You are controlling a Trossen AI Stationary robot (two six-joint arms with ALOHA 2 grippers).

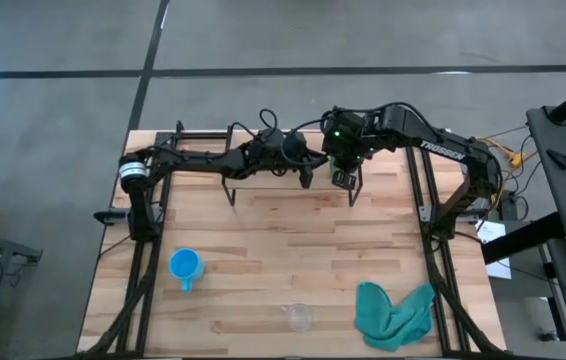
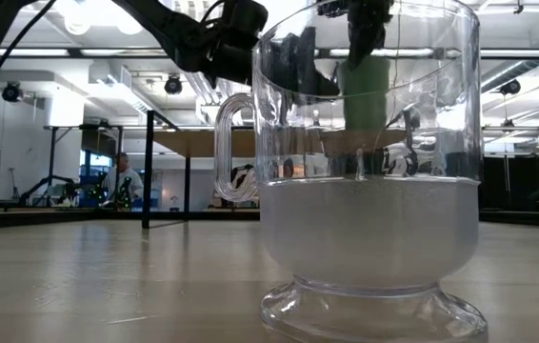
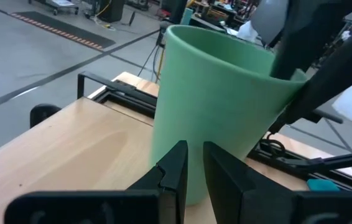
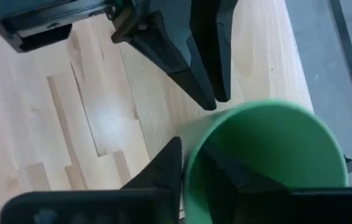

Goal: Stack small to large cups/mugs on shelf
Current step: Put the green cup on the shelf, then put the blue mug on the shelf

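Observation:
The green cup (image 3: 219,106) stands upright on the shelf's wooden board (image 3: 70,143) at the table's far side. My right gripper (image 4: 187,149) comes down on its rim from above. My left gripper (image 3: 194,149) reaches in level from the table's left, shut to a narrow slit, with its tips by the cup's lower wall. The blue mug (image 1: 185,266) stands on the tabletop near the left. The clear glass cup (image 2: 365,171) stands by the near edge, close to the low camera. In the high view the right gripper (image 1: 343,178) hides the green cup. My right gripper has the green cup's wall at the rim (image 4: 191,163) between its fingers, one finger inside the cup and one outside. The fingers slant steeply down from above. The cup stays upright on the board. My left gripper's fingertips (image 4: 212,99) stand right at the cup's outer wall; I cannot tell whether they touch it.
A teal cloth (image 1: 393,312) lies crumpled at the near right of the table. The shelf's thin black legs (image 1: 233,195) stand on the far part of the tabletop. Black frame rails (image 1: 148,250) run along the table's left and right sides.

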